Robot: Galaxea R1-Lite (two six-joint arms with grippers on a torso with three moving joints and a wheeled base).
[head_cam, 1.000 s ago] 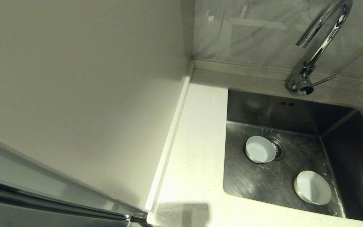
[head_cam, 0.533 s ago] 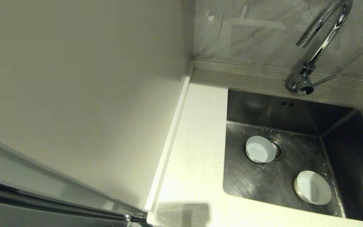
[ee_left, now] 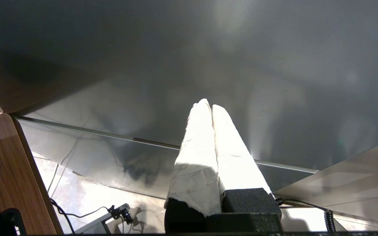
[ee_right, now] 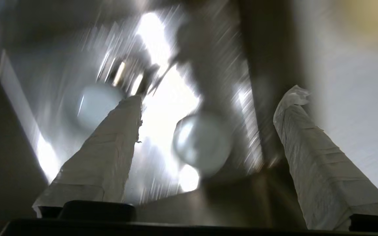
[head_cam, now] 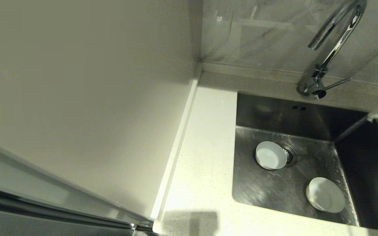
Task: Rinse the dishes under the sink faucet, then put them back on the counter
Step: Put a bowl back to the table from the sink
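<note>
Risk: right hand (ee_right: 205,114), fingers spread wide, empty at the sink's (head_cam: 353,170) right edge, could clip its wall while descending. Two bowls, bluish-white (head_cam: 270,155) and white (head_cam: 325,195), lie inside. Left hand (ee_left: 208,108), pressed together, stays parked off the bench (head_cam: 202,164).

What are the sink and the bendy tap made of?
The sink looks like brushed steel: grey, with streaky dull glare. The tap looks like polished chrome-plated metal, since it mirrors the room sharply. What metal lies under its plating cannot be told.
</note>
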